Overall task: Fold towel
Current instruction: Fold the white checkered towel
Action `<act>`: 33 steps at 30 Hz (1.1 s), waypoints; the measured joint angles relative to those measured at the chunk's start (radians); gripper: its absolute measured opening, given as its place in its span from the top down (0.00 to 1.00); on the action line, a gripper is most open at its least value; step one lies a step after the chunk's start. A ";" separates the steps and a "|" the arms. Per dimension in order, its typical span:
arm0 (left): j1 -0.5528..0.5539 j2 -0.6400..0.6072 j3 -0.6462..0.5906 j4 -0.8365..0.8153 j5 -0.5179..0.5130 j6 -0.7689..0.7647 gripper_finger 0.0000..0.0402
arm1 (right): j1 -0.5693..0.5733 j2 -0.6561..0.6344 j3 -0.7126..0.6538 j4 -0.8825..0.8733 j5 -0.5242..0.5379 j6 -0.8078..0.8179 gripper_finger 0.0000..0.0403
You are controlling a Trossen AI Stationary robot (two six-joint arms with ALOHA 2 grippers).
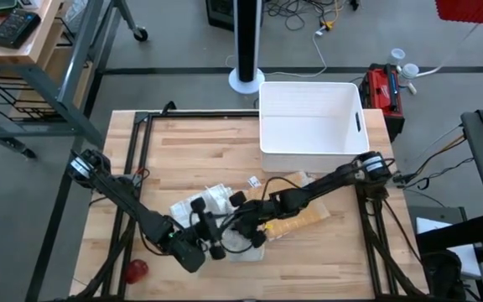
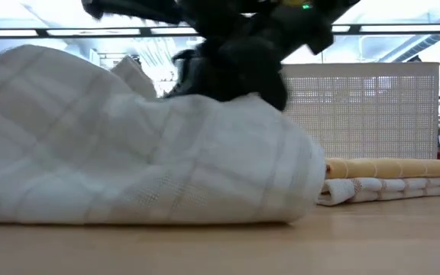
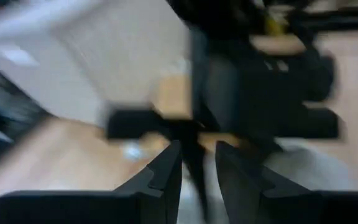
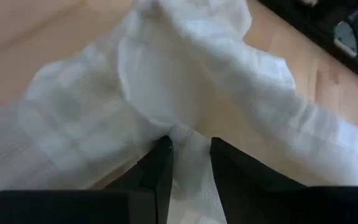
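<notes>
One white towel (image 1: 212, 205) is seen bunched at lower centre of the high view, with two end effectors over it. The right end effector (image 4: 190, 152) is closing on a towel fold; the left end effector's (image 3: 197, 163) state cannot be told. One yellow folded cloth (image 1: 304, 220) lies right of it — one white bin (image 1: 309, 117) above, one red ball (image 1: 137, 269) lower left. The tabletop (image 1: 191, 151) is pale wood, on grey floor.

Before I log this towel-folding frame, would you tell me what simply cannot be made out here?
- High view: most of the white towel is hidden under both arms.
- Left wrist view: motion blur; whether the left end effector grips cloth is unclear.
- Low view: the towel bulk blocks the table behind it; the arms are cut off by the top edge.
- High view: the red object is too small to identify.
</notes>
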 joint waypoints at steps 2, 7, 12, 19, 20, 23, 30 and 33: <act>0.004 -0.001 0.017 0.014 -0.080 0.053 0.78 | 0.000 0.040 0.038 0.020 0.012 0.015 0.76; 0.005 -0.006 0.067 0.014 -0.253 0.088 0.76 | 0.019 0.104 0.092 0.016 0.055 0.096 0.91; 0.006 -0.007 0.069 -0.004 -0.267 0.090 0.76 | 0.069 0.088 0.093 0.007 0.053 0.126 0.99; -0.024 -0.044 0.111 -0.009 -0.329 0.254 0.80 | 0.165 -0.105 0.074 -0.124 0.198 0.083 1.00; -0.025 -0.055 0.140 -0.007 -0.370 0.323 0.81 | 0.175 -0.141 0.074 -0.153 0.232 0.075 1.00; -0.025 -0.085 0.235 -0.004 -0.482 0.524 0.81 | 0.195 -0.262 0.078 -0.227 0.288 0.072 1.00; -0.023 -0.131 0.371 -0.004 -0.327 0.526 0.78 | 0.211 -0.503 0.075 -0.417 0.294 0.073 1.00; -0.023 -0.120 0.340 -0.060 -0.171 0.468 0.76 | 0.242 -0.563 0.069 -0.541 0.290 0.117 1.00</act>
